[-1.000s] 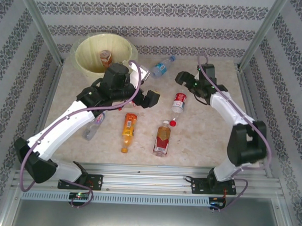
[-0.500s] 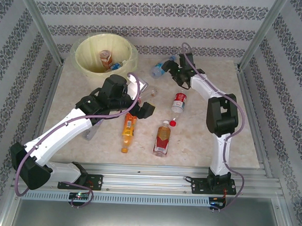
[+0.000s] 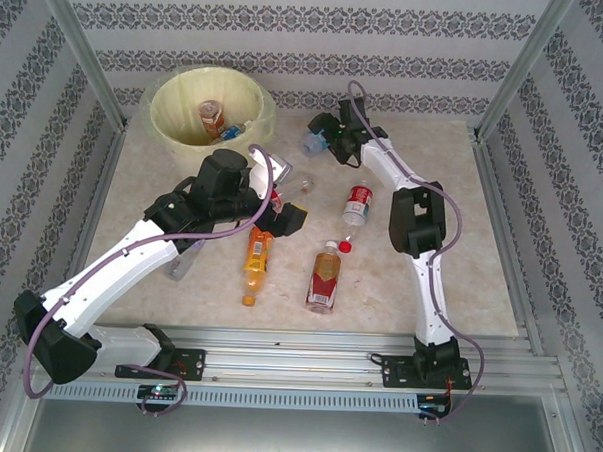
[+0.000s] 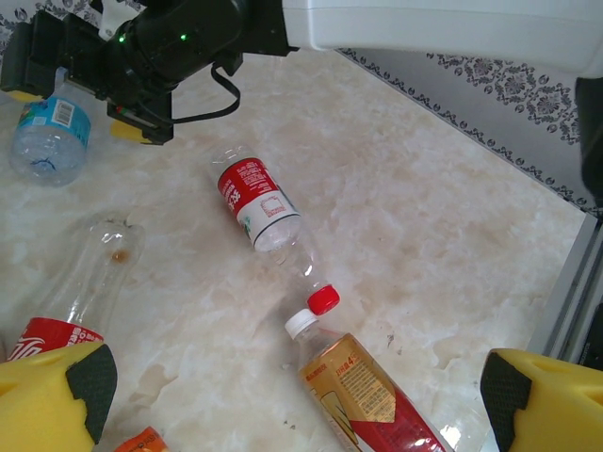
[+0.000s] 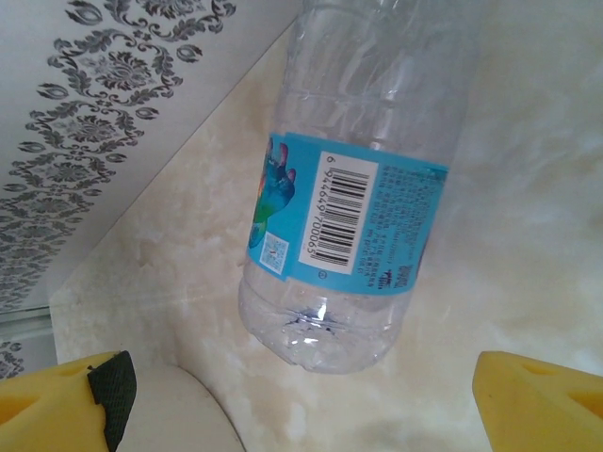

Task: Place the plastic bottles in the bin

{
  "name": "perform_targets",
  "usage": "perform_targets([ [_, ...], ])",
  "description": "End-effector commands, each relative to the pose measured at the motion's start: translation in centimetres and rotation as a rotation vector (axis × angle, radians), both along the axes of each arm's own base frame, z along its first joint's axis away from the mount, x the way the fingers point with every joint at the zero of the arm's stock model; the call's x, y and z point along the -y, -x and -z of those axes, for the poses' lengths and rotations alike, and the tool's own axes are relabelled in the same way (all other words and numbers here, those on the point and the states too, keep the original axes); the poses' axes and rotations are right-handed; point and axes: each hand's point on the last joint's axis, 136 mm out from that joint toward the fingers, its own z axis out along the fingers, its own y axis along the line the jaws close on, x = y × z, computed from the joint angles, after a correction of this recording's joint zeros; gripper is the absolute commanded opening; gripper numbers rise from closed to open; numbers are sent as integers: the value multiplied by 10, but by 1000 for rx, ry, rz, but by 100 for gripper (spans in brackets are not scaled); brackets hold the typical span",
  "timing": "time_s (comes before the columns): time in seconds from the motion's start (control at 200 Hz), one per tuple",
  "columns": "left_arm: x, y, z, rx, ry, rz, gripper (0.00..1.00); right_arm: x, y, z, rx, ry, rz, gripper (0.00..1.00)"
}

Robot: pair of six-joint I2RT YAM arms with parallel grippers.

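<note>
Two bottles (image 3: pixel 211 115) show, blurred, inside the bin (image 3: pixel 167 92) at the worktop's far left corner; a clear bottle (image 3: pixel 185 263) lies half hidden under the left arm. Left wrist: left tool (image 4: pixel 294 381) spread wide, holding nothing. Right wrist: right tool (image 5: pixel 301 405) spread, blue-labelled bottle (image 5: pixel 358 188) just ahead, neck cropped.

The top external camera is mounted above and behind the arm bases. It faces down and forward and covers the whole table (image 3: pixel 409 281), from the near rail to the patterned back wall. The left wrist camera looks obliquely down across the tabletop from moderate height, with its own yellow fingertips (image 4: pixel 47 405) at the lower corners. It takes in the right arm (image 4: pixel 424 24) and the red-labelled bottle (image 4: pixel 259 202), which the top view also covers. The right wrist camera hangs close above the blue-labelled bottle (image 5: pixel 358 179), which appears in all three views.
</note>
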Motion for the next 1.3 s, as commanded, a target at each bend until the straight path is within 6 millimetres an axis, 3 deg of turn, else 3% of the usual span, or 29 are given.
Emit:
perform_targets([
  [0.0, 1, 0, -15, 67, 20, 8, 100, -7, 0, 12, -42, 6, 9, 92],
  [0.215, -3, 1, -19, 74, 25, 2, 100, -13, -9, 29, -66, 5, 22, 89],
  [0.709, -2, 1, -17, 65, 28, 6, 100, -23, -23, 47, -72, -25, 23, 87],
  [1.144, -2, -3, -12, 49, 21, 3, 100, -18, -26, 65, -101, -35, 44, 87],
  [1.294, -3, -3, -11, 48, 20, 1, 100, -15, -24, 67, -108, -20, 36, 78],
])
